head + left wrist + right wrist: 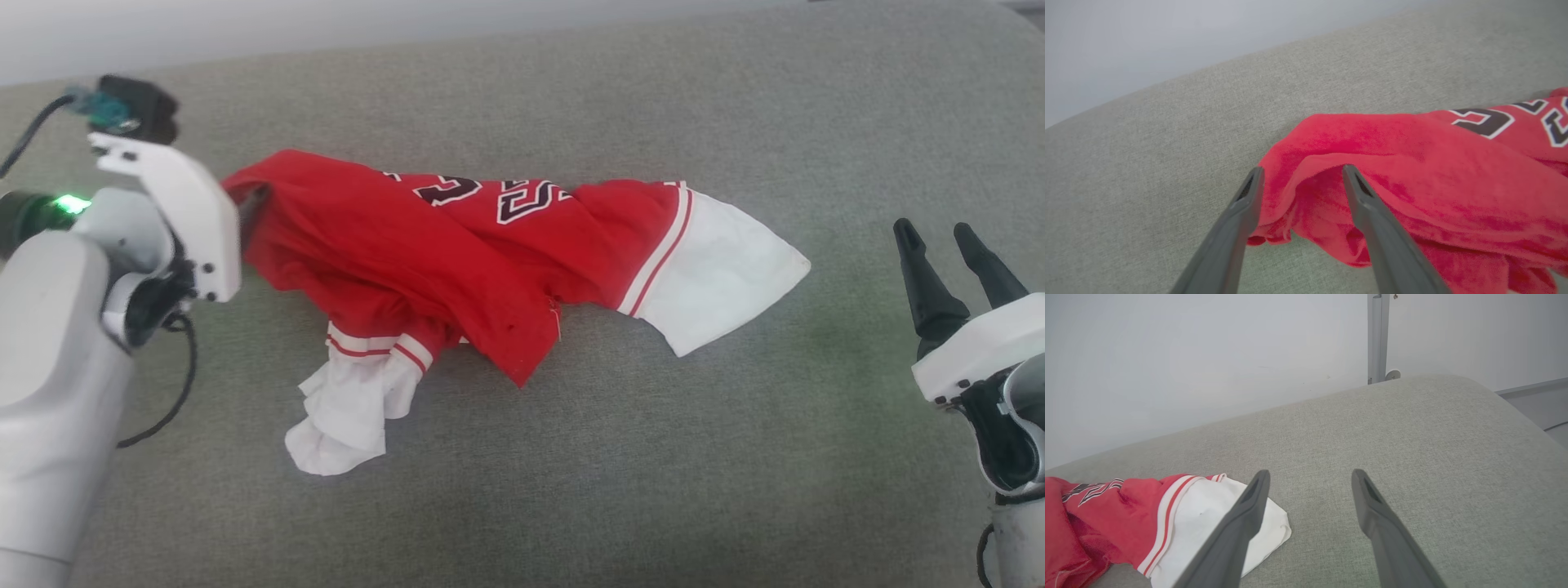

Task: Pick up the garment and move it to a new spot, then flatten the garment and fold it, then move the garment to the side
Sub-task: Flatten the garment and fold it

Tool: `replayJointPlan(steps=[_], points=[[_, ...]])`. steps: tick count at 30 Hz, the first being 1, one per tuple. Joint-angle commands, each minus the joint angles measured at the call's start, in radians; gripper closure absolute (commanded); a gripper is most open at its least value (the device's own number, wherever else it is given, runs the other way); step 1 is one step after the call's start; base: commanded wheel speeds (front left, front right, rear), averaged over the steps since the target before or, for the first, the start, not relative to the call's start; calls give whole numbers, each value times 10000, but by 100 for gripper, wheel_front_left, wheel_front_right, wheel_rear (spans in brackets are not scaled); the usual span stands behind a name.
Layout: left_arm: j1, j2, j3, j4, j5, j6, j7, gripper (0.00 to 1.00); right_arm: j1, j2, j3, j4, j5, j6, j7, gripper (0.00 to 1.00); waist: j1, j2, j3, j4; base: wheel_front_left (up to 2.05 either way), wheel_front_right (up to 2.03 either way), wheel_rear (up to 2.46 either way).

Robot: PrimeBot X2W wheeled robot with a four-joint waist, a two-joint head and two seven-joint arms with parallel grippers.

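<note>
The garment (457,253) lies crumpled on the grey cushion, a red jersey T-shirt with black white-outlined letters, one white sleeve spread to the right and the other bunched at the lower left. My left gripper (245,204) is at its left edge, its fingers partly hidden behind the white wrist housing in the head view. In the left wrist view the left gripper (1300,173) is open, its fingers straddling a raised red fold of the garment (1412,163). My right gripper (933,233) is open over bare cushion, well right of the white sleeve. In the right wrist view the right gripper (1310,475) holds nothing, with the garment (1126,514) at the lower left.
The grey fabric cushion (735,457) has its far edge against a pale wall. A metal post (1378,339) stands behind the cushion's right end, where the cushion curves away. A black cable (175,392) hangs from my left wrist.
</note>
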Motion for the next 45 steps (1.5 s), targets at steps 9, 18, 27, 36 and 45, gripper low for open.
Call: replayJointPlan(steps=[9,18,27,36,45], points=[[-195,-372,-898,-1830,-88,-130,1543,0,112,77,34,18,-153,-10,104,0,0,0,-410,240,0,0,0],[626,-788,-1866,-3490,-310,36,3052,0,177,179,256,5,-141,-10,129,0,0,0,-562,24,0,0,0],[1208,-738,-2429,-3882,-299,-29,3473,0,192,214,329,62,-55,-10,16,0,0,0,-391,-375,0,0,0],[1154,-492,-3093,-3572,-62,-231,3503,0,117,238,321,166,-22,-10,-87,0,0,0,-189,-545,0,0,0],[741,-331,-3862,-3024,-186,-362,2803,100,-13,249,362,272,5,-10,-194,0,0,0,-88,-509,0,0,0]])
